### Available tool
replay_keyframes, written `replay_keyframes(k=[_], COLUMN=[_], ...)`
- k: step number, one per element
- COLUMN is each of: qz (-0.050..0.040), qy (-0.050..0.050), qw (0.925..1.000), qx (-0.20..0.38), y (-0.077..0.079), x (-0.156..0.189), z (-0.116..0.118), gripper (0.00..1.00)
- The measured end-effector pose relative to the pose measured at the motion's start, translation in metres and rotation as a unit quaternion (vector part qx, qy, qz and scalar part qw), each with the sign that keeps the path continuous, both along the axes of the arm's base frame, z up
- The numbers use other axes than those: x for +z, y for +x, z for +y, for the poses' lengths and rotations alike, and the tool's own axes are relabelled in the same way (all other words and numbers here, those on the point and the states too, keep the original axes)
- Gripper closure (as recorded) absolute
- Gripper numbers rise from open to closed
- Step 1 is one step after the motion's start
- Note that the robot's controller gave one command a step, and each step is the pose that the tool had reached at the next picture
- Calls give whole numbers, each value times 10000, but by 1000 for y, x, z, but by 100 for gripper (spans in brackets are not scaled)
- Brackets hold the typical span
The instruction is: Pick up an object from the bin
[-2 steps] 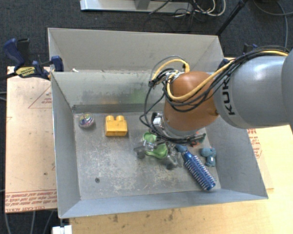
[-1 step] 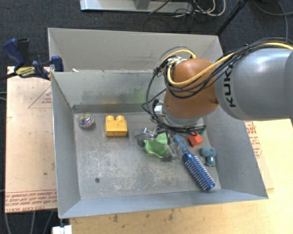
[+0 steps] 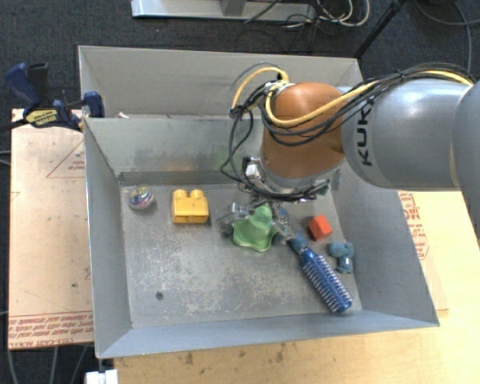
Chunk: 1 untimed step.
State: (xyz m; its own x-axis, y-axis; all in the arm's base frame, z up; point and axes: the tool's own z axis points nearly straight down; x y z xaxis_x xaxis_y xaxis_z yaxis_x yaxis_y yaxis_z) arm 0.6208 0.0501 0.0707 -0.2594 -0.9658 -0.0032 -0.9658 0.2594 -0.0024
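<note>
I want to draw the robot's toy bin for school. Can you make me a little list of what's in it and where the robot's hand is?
bin: grey metal bin
gripper: gripper, low over the bin's middle
under it: green lumpy thing
to its left: yellow brick, then small round shiny thing
to its right: small orange block, blue brush, blue-grey piece
holding anything: cannot tell

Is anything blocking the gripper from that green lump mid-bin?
Nothing visible. The gripper is directly over the green lump; the blue brush lies beside it on the view's right, not between.
</note>
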Motion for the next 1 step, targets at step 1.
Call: replay_keyframes(k=[1], qz=[-6], qy=[8], qw=[10000], qx=[-4], y=[1], x=[2], z=[1], gripper=[100])
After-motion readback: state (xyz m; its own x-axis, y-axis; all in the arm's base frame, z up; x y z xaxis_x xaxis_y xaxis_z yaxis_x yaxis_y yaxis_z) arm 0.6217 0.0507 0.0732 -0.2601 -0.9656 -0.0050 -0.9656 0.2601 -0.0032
